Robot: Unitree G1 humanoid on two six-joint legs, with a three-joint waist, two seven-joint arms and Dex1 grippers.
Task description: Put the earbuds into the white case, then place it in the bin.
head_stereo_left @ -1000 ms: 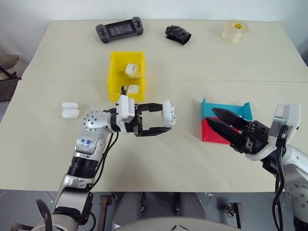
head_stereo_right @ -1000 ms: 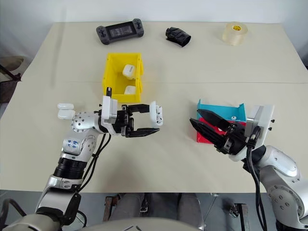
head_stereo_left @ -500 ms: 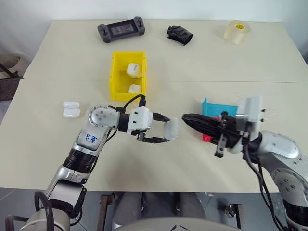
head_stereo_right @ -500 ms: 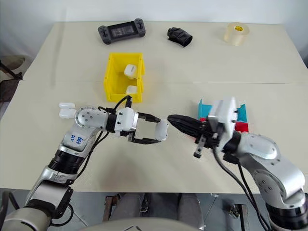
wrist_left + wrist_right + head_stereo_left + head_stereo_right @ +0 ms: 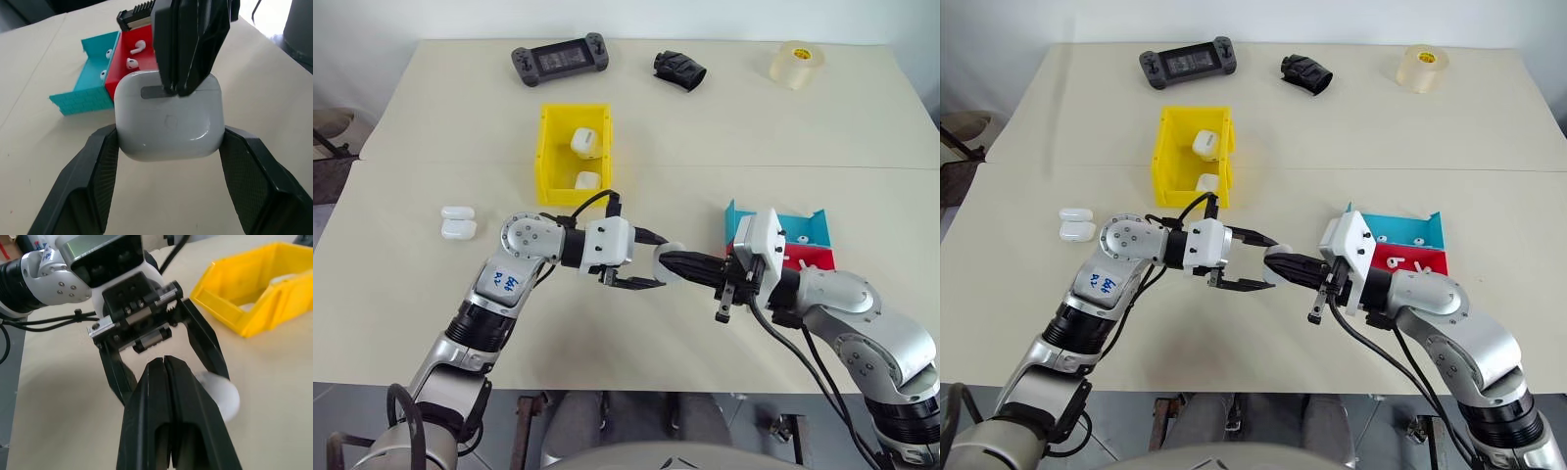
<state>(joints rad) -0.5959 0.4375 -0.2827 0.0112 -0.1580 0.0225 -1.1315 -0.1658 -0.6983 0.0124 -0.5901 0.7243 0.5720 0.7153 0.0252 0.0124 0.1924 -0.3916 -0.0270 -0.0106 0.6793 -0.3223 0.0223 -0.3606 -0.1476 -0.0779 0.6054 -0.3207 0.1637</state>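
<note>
**Closing in on the held case**

Meeting over the middle of the table (image 5: 431, 117), near its front edge, the two arms now have their tips together. The left end effector (image 5: 651, 271) pinches the small glossy white rounded earbud case (image 5: 168, 117) between its two black fingers (image 5: 88, 181), holding it above the table surface. The right end effector (image 5: 677, 264) has its fingers pressed together into one point, and that point touches the seam of the white case at its top.

A second ago the right end effector stood well out toward the right edge, over the trays, with its fingers spread; half a second ago it was already shut and just short of the case. It has since swung left and reached the case. The left arm has shifted only slightly, its wrist turned.

Tiny white earbuds (image 5: 132, 62) lie in the low red plastic tray (image 5: 1430, 262), which sits against the teal plastic tray (image 5: 1430, 230) toward the right edge. The bright yellow rectangular plastic bin (image 5: 548, 147) stands behind the left arm and holds two other white cases (image 5: 584, 143). Two more white cases (image 5: 456, 222) lie near the left edge. A black handheld game console (image 5: 558, 61), a black crumpled item (image 5: 678, 70) and a roll of clear tape (image 5: 797, 63) line the far edge.
</note>
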